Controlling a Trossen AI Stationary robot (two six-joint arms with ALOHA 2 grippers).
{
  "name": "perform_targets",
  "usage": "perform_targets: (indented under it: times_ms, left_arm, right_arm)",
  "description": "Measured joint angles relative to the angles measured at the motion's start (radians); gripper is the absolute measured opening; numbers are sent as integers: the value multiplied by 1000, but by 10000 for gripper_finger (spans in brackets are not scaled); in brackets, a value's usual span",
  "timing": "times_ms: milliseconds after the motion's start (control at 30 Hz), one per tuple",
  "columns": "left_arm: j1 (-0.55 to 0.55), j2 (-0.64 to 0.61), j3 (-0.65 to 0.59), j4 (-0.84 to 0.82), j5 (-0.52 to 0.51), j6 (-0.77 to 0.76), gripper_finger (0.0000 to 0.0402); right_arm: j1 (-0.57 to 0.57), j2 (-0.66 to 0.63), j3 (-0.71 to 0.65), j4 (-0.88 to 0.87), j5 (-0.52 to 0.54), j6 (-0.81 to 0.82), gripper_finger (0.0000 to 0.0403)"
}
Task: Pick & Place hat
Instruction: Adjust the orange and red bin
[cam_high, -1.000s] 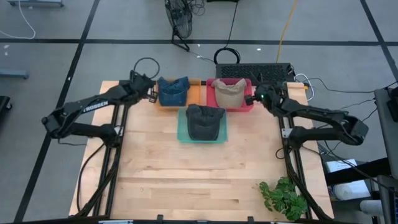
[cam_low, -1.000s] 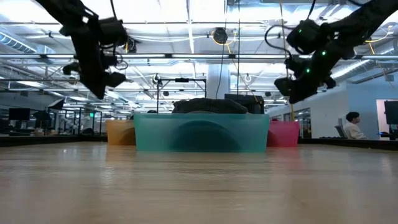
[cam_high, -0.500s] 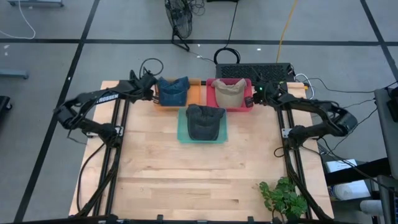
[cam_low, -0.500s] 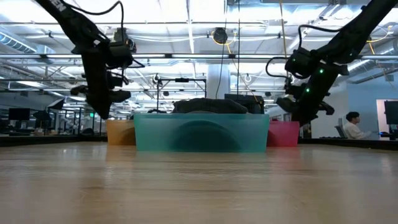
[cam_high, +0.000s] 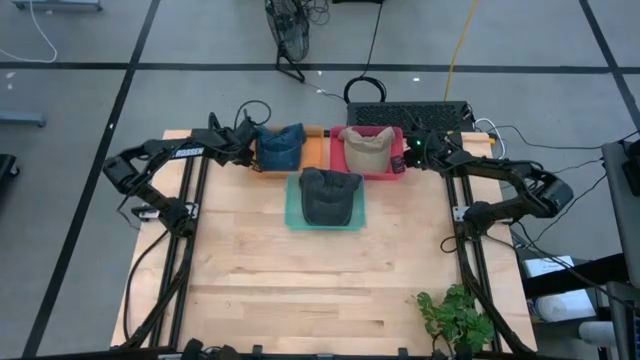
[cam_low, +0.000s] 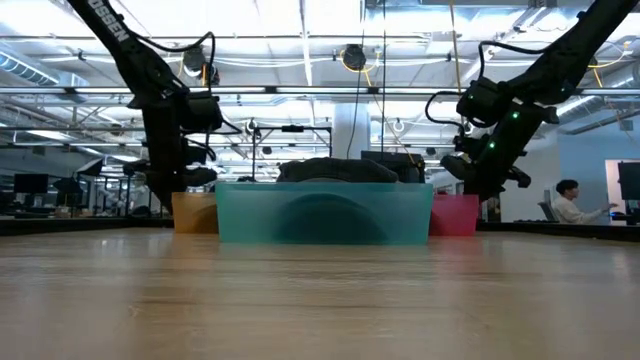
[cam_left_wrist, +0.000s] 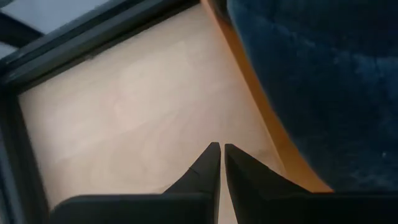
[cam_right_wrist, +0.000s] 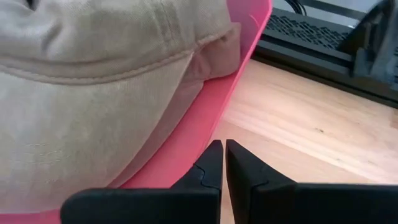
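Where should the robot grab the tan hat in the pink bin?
Probably the crown of the tan cap, pinched from straight above. Its soft domed top rises above the rim of the pink bin, while the bin walls block any grab from the side. The right tool, fingers shut, sits just outside that bin's edge, so it must open first.

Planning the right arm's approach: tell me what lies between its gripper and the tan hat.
Only the pink tray's wall separates right gripper from tan hat, per right wrist view.
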Motion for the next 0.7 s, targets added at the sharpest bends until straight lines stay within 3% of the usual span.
perform_targets:
  times_ms: [700]
  left_arm:
    - [-53, 2, 0, 86, 2, -1, 35]
  right_arm:
    - [43, 0, 0, 48, 6, 16, 0]
